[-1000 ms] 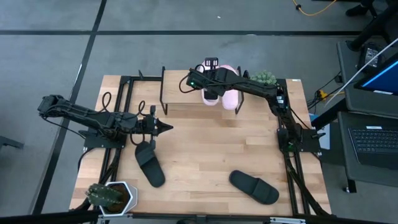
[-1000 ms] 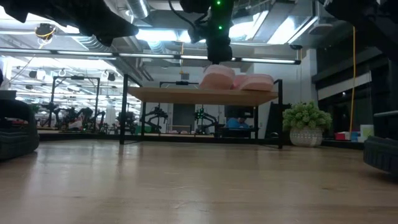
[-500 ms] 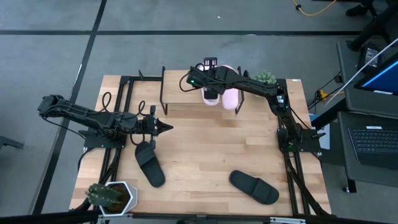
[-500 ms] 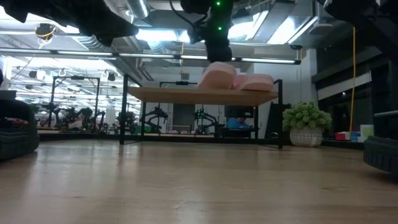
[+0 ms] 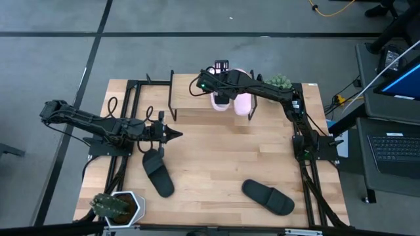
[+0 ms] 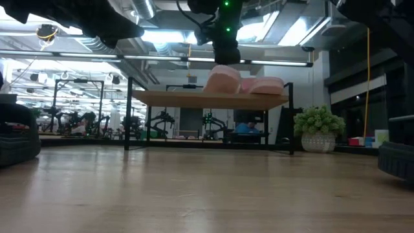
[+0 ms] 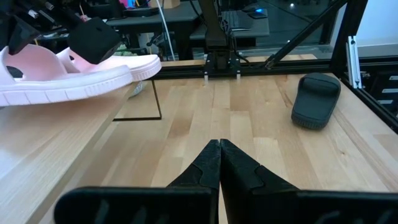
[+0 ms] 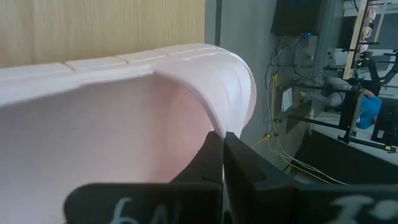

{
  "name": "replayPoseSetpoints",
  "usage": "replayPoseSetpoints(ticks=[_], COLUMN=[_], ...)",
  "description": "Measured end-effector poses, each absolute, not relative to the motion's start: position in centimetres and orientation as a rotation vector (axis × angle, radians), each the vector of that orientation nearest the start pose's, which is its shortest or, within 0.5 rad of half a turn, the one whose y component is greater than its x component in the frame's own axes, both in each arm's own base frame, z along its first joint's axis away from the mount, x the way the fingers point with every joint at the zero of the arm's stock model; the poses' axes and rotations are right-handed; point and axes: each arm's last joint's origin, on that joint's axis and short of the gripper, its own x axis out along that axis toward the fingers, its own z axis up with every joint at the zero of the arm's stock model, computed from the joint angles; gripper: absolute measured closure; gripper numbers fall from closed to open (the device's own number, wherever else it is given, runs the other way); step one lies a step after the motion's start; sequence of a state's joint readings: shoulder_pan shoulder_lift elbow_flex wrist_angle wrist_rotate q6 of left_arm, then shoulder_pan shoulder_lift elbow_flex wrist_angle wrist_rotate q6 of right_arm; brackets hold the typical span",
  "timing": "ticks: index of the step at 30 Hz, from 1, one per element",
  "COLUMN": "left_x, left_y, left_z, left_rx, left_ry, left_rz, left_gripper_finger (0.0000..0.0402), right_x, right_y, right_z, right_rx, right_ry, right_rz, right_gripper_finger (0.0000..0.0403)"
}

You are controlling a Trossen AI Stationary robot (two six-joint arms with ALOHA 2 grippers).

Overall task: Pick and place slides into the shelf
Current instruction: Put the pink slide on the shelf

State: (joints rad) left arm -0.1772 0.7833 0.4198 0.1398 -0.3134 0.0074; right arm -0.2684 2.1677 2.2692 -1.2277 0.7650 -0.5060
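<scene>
My right gripper (image 5: 222,93) reaches over the shelf (image 5: 190,98) at the table's far edge and is shut on a pale pink slide (image 6: 223,79). The second pink slide (image 6: 265,85) lies flat on the shelf's top board (image 6: 168,98), just right of the first. Two black slides lie sole-down on the table, one near the left arm (image 5: 158,172) and one toward the near right (image 5: 268,196). My left gripper (image 5: 177,134) hovers shut over the table's left half, touching nothing; its wrist view shows the shut fingertips (image 7: 219,149). My right gripper holds the pink slide by the edge of its wide strap (image 8: 231,93), pinched between the two fingers (image 8: 205,155). The fingers come from above, pointing down. The slide sits tilted, its underside (image 6: 223,90) on the shelf's top board.
A potted plant (image 5: 280,82) stands right of the shelf, and another (image 5: 117,206) at the near left corner. Black frame rails (image 5: 308,170) run along both sides of the table. Bare wood (image 5: 223,151) lies between the shelf and the black slides.
My right gripper has shifted slightly toward the table's left over the shelf. The pink slide it holds has tipped up more steeply while its underside stays on the top board.
</scene>
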Motion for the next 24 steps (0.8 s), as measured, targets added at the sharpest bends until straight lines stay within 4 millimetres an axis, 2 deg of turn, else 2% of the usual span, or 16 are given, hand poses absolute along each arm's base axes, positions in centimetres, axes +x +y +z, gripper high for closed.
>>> replayPoseSetpoints(ticks=[14, 24], left_x=[17.5, 17.5], left_y=[-2.2, -2.2], left_z=[23.8, 23.8], left_rx=[0.062, 0.057], left_ry=[0.218, 0.218], left_rz=[0.134, 0.135], left_gripper_finger=[0.0401, 0.0401], right_x=[42.1, 43.3], right_y=[-13.6, -14.4], right_z=[32.4, 29.5], right_rx=[-0.701, -0.725], right_ry=[1.394, 1.468], right_rz=[-0.593, -0.59], right_gripper_finger=[0.0401, 0.0401])
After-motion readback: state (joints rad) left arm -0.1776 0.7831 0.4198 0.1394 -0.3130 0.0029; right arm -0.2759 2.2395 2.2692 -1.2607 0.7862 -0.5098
